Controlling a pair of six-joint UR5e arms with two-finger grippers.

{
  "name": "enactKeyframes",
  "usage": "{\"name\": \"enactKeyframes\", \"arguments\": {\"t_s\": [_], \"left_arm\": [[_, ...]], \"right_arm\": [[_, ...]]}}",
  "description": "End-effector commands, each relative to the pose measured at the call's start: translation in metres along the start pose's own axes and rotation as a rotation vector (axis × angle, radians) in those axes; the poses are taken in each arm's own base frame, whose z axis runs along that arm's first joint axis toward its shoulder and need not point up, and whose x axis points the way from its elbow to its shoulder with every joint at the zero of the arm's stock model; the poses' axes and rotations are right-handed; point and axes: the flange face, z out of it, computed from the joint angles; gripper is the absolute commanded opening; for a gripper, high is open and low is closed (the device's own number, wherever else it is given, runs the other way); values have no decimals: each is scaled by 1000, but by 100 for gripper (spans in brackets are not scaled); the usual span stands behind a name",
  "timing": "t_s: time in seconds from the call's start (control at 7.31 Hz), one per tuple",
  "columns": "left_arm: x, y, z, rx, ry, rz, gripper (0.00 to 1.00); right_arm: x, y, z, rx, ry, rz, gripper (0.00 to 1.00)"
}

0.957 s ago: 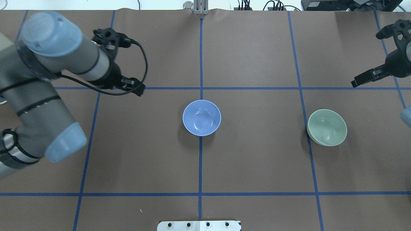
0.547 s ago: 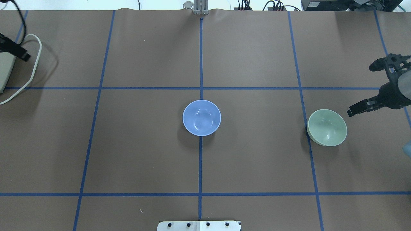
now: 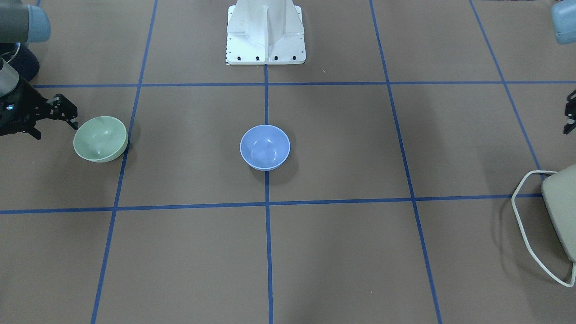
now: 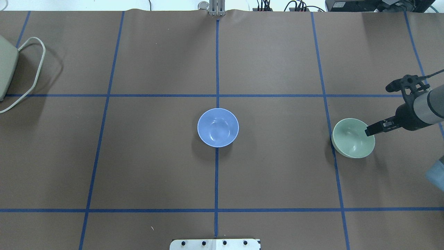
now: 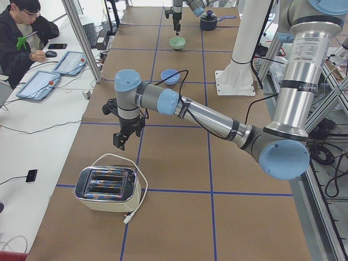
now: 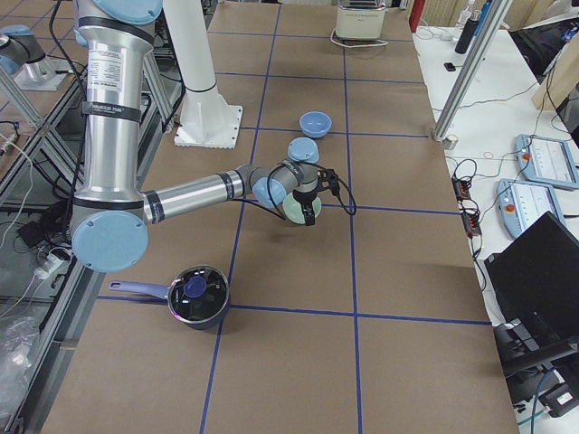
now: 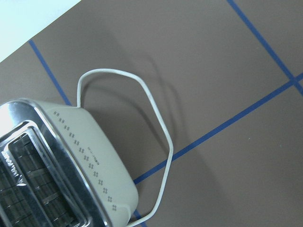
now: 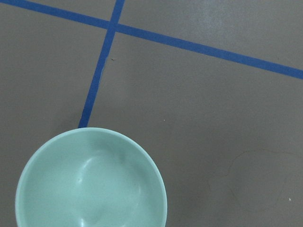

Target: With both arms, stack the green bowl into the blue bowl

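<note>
The green bowl [image 4: 353, 138] sits upright at the table's right; it also shows in the front view [image 3: 100, 138] and fills the lower left of the right wrist view [image 8: 90, 182]. The blue bowl [image 4: 218, 127] sits upright at the table's middle, on the centre tape line, well apart from both grippers. My right gripper [image 4: 369, 131] hangs over the green bowl's right rim; in the front view [image 3: 53, 125] its jaws look spread and hold nothing. My left gripper [image 5: 120, 140] hangs above a toaster at the far left; it is open.
A toaster [image 4: 5, 69] with a white looped cord [image 7: 156, 142] stands at the left end. A dark pot [image 6: 197, 297] with a lid sits at the right end. The white pedestal [image 3: 265, 31] stands at the robot's side. Blue tape lines cross the brown table cover.
My left arm has swung out of the overhead view to the left, uncovering the toaster. My right gripper has moved down and inward until its tip is over the green bowl's rim. The bowls have not moved.
</note>
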Motion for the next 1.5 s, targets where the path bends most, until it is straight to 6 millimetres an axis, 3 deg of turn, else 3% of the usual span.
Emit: {"name": "enactKeyframes", "arguments": {"t_s": [0.0, 0.14, 0.27, 0.55, 0.68, 0.82, 0.96, 1.37], "left_arm": [[-45, 78, 17, -62, 28, -137, 98], [-70, 128, 22, -28, 65, -239, 98], [-66, 153, 28, 10, 138, -276, 98], [-65, 156, 23, 26, 131, -274, 98], [-64, 155, 22, 28, 132, -273, 98], [-64, 155, 24, 25, 134, -274, 98], [-64, 155, 23, 27, 133, -272, 98], [-63, 153, 20, 33, 129, -264, 98]], "right_arm": [[-1, 3, 11, 2, -4, 1, 94], [-2, 4, 13, 0, -3, -2, 94], [-4, 5, 14, 2, -9, -11, 94], [3, 3, 31, 24, -30, -34, 93], [6, 4, 35, 23, -37, -36, 77], [6, 4, 33, 22, -43, -36, 28], [5, 4, 33, 22, -45, -39, 0], [1, 2, 27, 31, -49, -40, 0]]}}
